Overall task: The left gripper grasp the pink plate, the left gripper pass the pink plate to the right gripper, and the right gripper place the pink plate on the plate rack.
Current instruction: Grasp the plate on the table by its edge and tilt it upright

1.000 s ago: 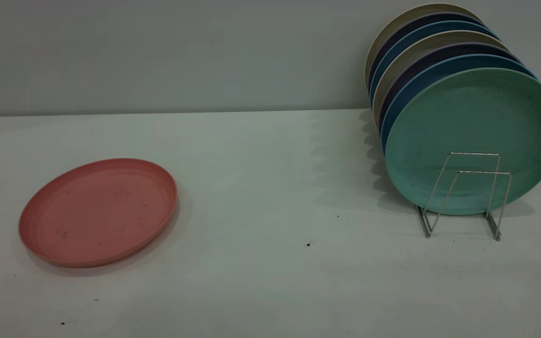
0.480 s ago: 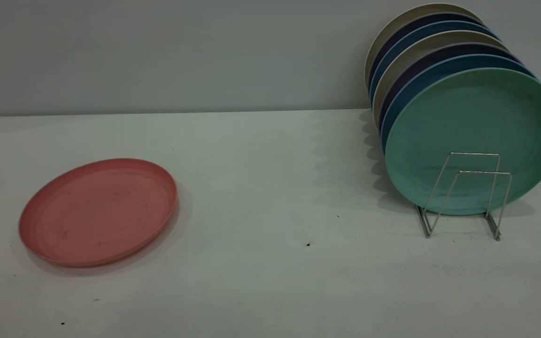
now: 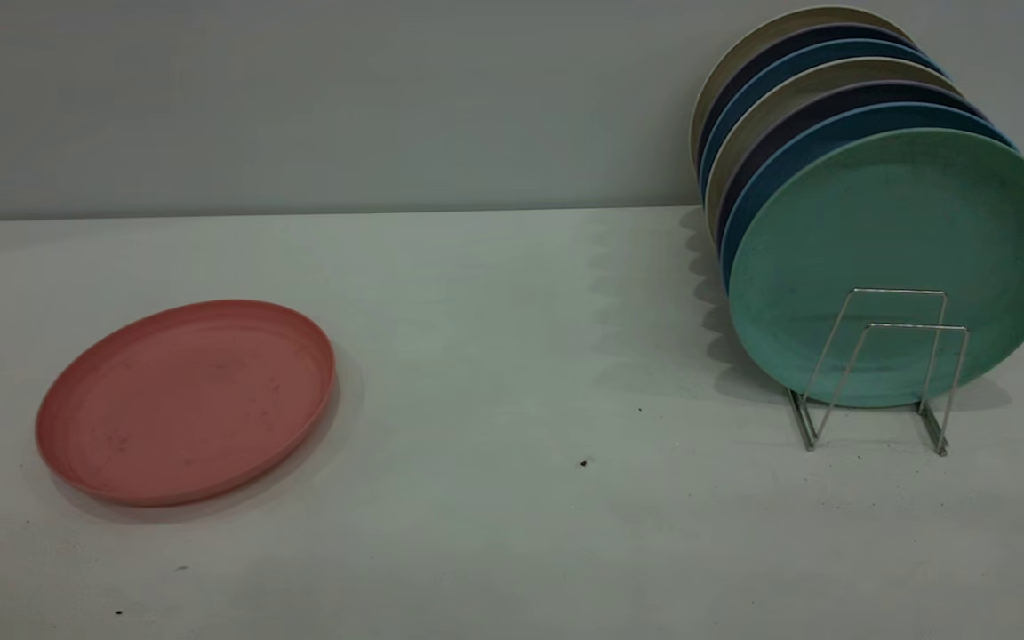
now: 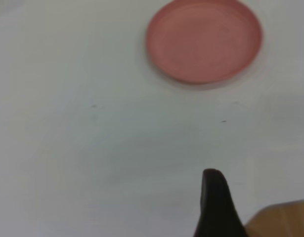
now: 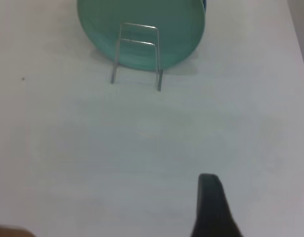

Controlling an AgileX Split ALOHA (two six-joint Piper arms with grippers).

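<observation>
The pink plate (image 3: 185, 402) lies flat on the white table (image 3: 512, 533) at the left, untouched, so every step remains. At the right, the wire plate rack (image 3: 876, 369) holds a teal-green plate (image 3: 896, 258) and others. Only one finger of each gripper shows, so neither claw's opening can be told

dim, even light; soft shadows left of the stacked plates (image 3: 841, 116); wrist views blurry.

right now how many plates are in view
8: the pink plate flat on the table's left; seven upright in the plate rack at right, teal plate frontmost. More may hide behind.
</observation>
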